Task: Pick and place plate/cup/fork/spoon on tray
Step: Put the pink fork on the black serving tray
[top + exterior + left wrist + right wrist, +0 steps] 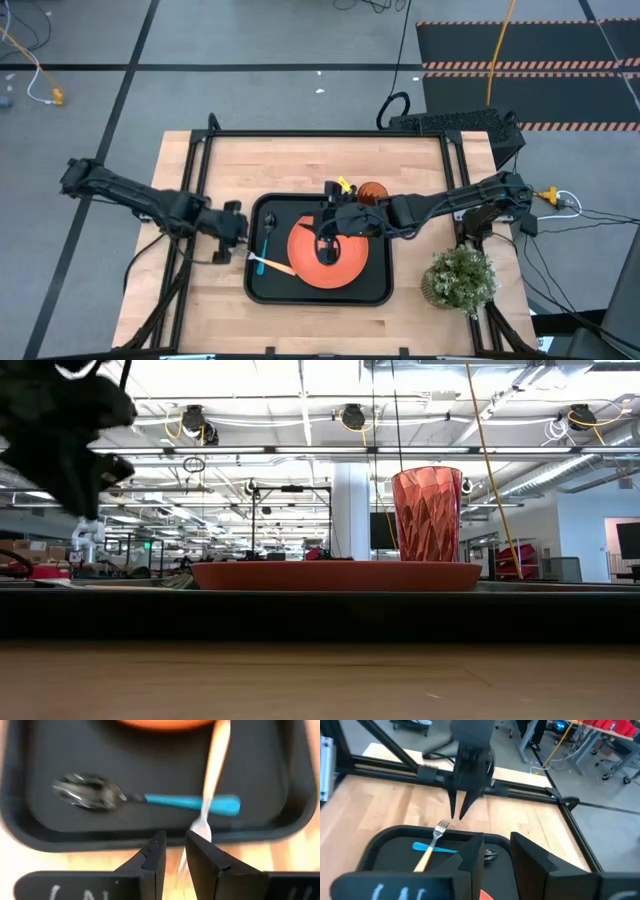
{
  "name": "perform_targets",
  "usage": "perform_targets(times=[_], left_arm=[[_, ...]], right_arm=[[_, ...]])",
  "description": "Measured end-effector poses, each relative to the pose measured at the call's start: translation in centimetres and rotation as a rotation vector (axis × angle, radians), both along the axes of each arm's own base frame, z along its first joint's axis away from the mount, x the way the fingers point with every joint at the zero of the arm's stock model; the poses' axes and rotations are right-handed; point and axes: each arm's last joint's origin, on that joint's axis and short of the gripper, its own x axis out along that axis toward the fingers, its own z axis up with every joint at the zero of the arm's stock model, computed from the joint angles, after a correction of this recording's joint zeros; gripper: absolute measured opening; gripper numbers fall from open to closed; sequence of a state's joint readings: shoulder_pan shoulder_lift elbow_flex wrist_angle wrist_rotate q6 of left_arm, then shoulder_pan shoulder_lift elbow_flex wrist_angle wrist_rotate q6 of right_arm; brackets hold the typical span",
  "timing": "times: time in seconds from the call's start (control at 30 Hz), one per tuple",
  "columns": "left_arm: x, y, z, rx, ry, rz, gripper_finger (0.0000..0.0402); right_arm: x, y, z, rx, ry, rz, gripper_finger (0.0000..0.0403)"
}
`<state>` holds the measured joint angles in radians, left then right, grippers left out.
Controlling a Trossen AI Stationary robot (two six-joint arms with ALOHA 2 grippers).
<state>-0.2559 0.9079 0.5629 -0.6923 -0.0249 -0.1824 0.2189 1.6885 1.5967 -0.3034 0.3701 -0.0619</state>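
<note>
The left end effector [238, 224] hovers empty, fingers slightly apart, just left of the large black rectangular tray [375, 290]. On the tray lie the blue-handled spoon [268, 229], tan-handled fork [272, 266], round orange plate [350, 268] and translucent orange cup [372, 192]. The right end effector [327, 236], slightly open and empty, hangs over the plate.

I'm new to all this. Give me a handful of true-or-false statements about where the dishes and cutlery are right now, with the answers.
1. The plate lies on the tray. True.
2. The fork lies wholly inside the tray. False: its prongs stick out over the rim.
3. The spoon lies on the bare table. False: it is in the tray.
4. The fork crosses over the spoon's blue handle. True.
5. The left gripper holds the fork. False: it holds nothing.
</note>
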Motion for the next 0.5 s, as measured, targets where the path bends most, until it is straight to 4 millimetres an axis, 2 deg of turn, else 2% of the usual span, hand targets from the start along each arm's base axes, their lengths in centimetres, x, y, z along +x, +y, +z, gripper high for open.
perform_targets(times=[0.13,0.27,0.5], left_arm=[[0.9,-1.1,-1.8,0.036,0.123,-0.053,0.0076],[1.3,-1.9,-2.9,0.089,0.178,-0.078,0.0076],[2.9,-3.4,-1.1,0.173,0.117,-0.06,0.0076]], right_arm=[[-0.6,0.7,0.0,-0.033,0.023,-0.018,0.0089],[-0.7,0.8,-0.2,-0.091,0.032,-0.102,0.0089],[-0.8,0.7,-0.2,-0.115,0.033,-0.145,0.0089]])
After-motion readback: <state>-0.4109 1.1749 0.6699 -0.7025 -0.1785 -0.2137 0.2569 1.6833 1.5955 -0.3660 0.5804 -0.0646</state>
